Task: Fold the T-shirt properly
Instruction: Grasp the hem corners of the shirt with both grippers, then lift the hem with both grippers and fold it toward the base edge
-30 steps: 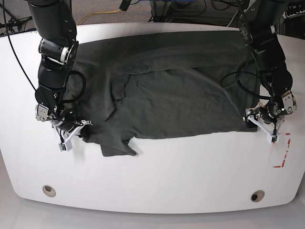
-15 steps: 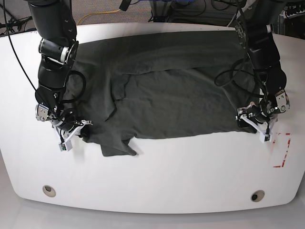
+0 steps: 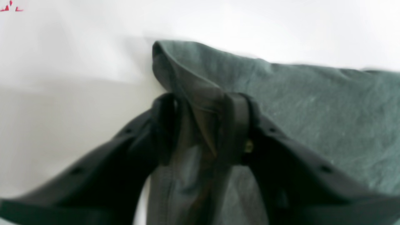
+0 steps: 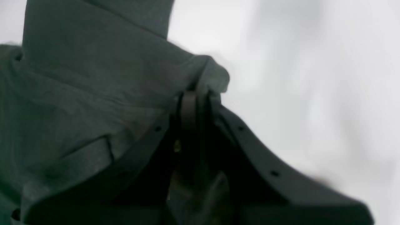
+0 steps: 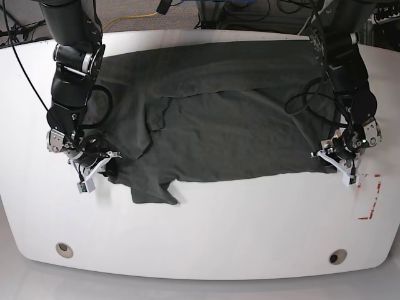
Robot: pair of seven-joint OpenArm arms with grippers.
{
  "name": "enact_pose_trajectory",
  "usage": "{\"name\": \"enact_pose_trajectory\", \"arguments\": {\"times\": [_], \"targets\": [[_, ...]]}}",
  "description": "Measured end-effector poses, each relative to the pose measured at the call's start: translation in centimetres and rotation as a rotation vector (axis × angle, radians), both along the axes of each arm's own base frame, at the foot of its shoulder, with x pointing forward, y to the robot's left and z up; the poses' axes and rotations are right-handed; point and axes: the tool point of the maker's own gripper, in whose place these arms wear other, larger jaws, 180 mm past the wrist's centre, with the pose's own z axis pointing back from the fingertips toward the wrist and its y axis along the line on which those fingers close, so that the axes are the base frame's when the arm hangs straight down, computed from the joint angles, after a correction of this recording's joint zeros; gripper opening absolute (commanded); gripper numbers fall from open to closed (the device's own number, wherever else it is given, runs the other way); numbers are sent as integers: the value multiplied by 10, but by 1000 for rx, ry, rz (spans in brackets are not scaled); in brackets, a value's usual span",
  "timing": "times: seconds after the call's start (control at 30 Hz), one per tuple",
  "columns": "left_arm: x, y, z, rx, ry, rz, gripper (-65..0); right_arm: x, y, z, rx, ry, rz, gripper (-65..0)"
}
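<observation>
The dark charcoal T-shirt [image 5: 231, 119] lies spread across the white table [image 5: 206, 231], with a sleeve [image 5: 153, 192] poking out at its near-left hem. My left gripper [image 5: 338, 164] is at the shirt's near-right corner. In the left wrist view, the left gripper [image 3: 201, 125] is closing on a raised fold of the T-shirt [image 3: 312, 103]. My right gripper [image 5: 94, 171] is at the shirt's near-left edge. In the right wrist view, the right gripper [image 4: 195, 100] is shut on a pinched ridge of the T-shirt [image 4: 87, 84].
Red tape marks [image 5: 370, 197] lie on the table just right of my left gripper, and also show in the wrist view [image 3: 10, 6]. Two round holes [image 5: 64, 249] [image 5: 338, 257] sit near the front edge. Cables [image 5: 131, 19] run behind the table.
My left gripper stayed at the shirt's near-right corner and closed partway on it. My right gripper shifted slightly, still holding the cloth.
</observation>
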Motion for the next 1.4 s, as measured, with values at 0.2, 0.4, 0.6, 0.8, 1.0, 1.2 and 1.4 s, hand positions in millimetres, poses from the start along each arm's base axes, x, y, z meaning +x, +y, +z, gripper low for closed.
{"name": "enact_pose_trajectory", "arguments": {"times": [0.2,0.4,0.6,0.8,1.0,1.2,1.4], "targets": [[-8,0,0,-44,-18,-50,-650,-2,0,-1,1,-1,0,-623],[-8,-3,0,-44,-22,-83,-650,-2,0,-1,-1,-1,2,-650],[-10,-8,1,-43,-23,-139,-650,-4,-3,1,-41,40,24,-650],[-14,-13,2,-29,-27,-199,-650,-19,-15,6,-171,79,63,-650],[-25,-3,26,62,-91,-207,-650,-19,-23,30,-268,70,82,-650],[-22,-20,48,94,-168,-232,-650,-16,-26,53,-332,46,88,-650],[-28,-17,56,136,-170,-234,-650,-25,-32,60,-388,55,90,-650]]}}
